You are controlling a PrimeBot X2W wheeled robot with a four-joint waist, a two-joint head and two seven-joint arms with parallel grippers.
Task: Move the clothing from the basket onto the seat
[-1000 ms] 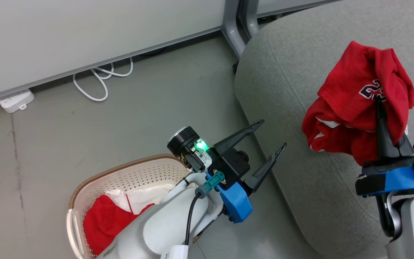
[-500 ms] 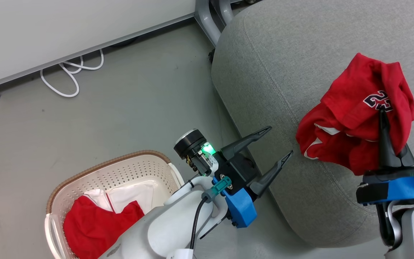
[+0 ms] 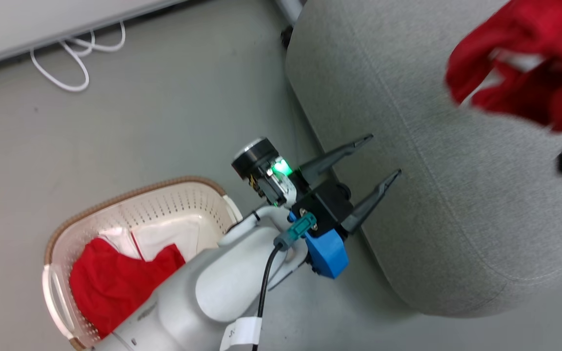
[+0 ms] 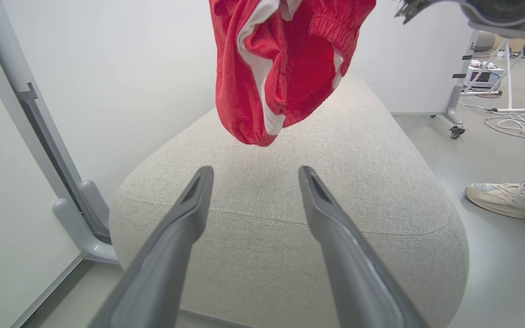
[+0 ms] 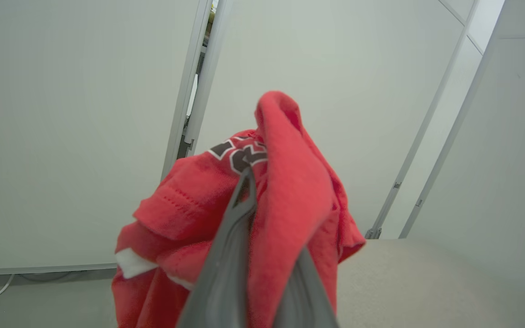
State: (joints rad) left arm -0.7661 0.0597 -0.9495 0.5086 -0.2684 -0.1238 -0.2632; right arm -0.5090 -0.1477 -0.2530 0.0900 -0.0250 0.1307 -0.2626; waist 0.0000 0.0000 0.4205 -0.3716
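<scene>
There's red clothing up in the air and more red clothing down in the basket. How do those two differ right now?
The raised clothing hangs bunched from the shut right claw, above the seat. The other clothing lies loose in the basket, with no claw on it. The raised clothing shows a black-and-white number print. The other clothing shows none. Both are bright red with white trim.

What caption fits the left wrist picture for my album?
Open left claw points at the grey seat while red clothing dangles above.
</scene>
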